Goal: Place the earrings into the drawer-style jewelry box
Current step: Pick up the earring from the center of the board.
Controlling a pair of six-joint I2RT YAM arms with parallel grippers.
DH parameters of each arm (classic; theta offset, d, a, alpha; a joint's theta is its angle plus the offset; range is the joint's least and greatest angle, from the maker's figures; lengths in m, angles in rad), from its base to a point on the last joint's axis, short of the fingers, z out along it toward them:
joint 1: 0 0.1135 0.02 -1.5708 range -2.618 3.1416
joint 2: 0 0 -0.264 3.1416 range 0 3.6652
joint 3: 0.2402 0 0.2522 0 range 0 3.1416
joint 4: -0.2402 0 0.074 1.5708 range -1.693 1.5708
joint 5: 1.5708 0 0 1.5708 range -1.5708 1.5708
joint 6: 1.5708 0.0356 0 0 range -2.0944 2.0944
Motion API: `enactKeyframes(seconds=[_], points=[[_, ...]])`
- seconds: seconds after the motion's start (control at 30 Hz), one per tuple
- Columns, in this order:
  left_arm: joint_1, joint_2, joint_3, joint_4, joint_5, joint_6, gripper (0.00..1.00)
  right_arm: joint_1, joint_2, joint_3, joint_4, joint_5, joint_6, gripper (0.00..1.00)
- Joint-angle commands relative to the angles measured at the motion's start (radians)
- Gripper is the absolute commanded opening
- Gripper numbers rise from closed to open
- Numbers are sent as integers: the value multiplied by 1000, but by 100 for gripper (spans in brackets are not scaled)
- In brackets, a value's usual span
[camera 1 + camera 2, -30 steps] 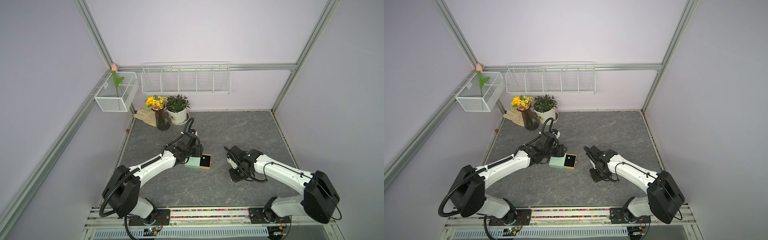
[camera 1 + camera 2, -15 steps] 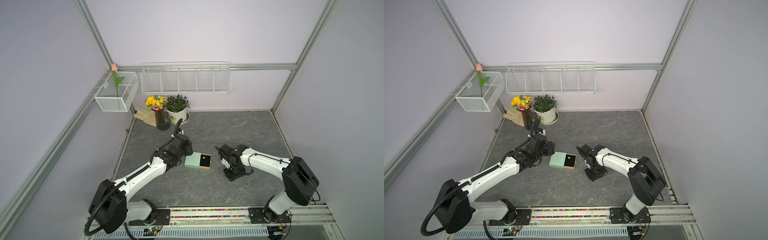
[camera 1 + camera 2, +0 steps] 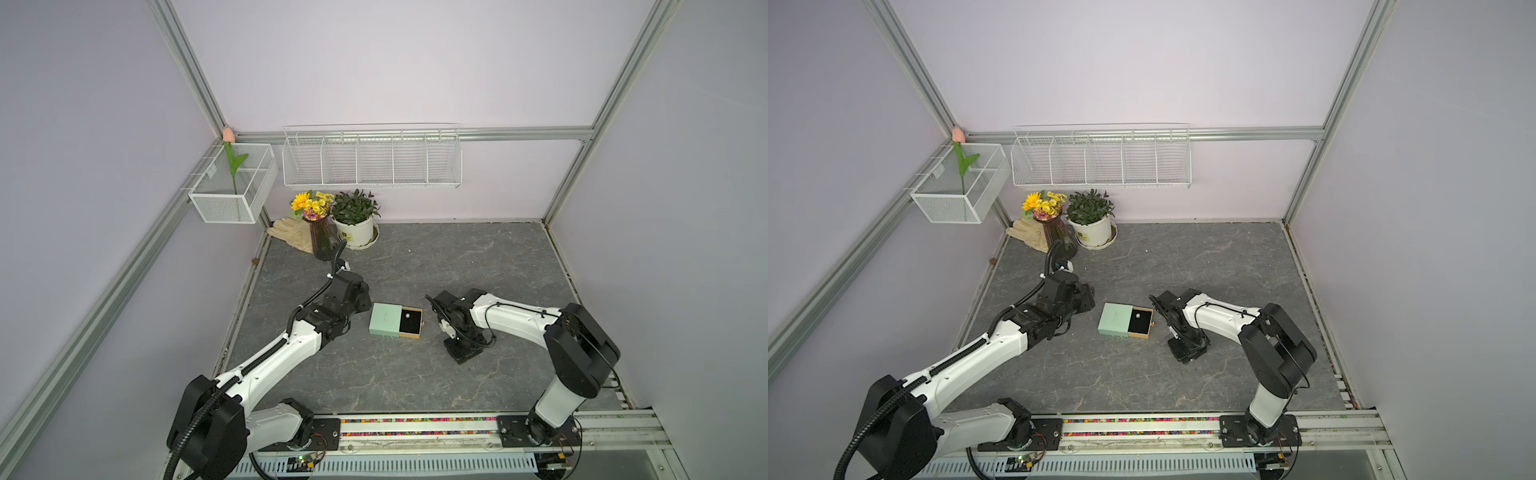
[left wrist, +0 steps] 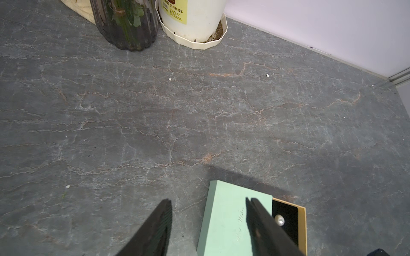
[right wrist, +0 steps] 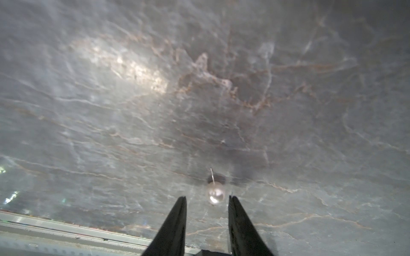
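Observation:
The drawer-style jewelry box [image 3: 384, 319] [image 3: 1116, 319] lies mid-table, a mint-green sleeve with its black-lined tray [image 3: 411, 328] pulled out toward the right. One of the earrings [image 3: 407, 317] [image 4: 279, 220], a pearl bead, rests in that tray. My left gripper [image 4: 208, 200] [image 3: 365, 303] is open just left of the box and holds nothing. One of its fingers [image 4: 259, 217] shows in front of the sleeve. My right gripper [image 5: 207, 197] [image 3: 462, 353] points down at the table, right of the box, and is open. Another of the earrings [image 5: 215, 192] lies on the stone just past its fingertips, untouched.
A dark vase of yellow flowers [image 3: 322, 241], a white potted plant [image 3: 353, 226] and a beige glove [image 3: 291, 235] crowd the back left corner. Wire baskets [image 3: 372, 160] hang on the back wall. The metal rail [image 3: 415, 428] runs along the front edge. Small white specks [image 4: 170, 79] dot the table.
My left gripper has drawn back off the box toward the left. The right arm's elbow has swung in, its gripper staying low right of the box.

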Motion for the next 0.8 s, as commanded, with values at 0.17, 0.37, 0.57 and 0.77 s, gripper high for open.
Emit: enactKeyframes(seconds=[0.17,0.37,0.57,0.77], points=[[4,1,9,-4,-13,-6,58,4,35,3,-3,7,-10,34],[4,1,10,-6,-8,-7,57,4,55,-3,18,2,-5,33],[4,-5,9,-10,-10,-7,57,3,65,-9,17,20,-10,31],[4,-10,7,-11,-9,-11,57,0,65,-10,57,19,-11,26]])
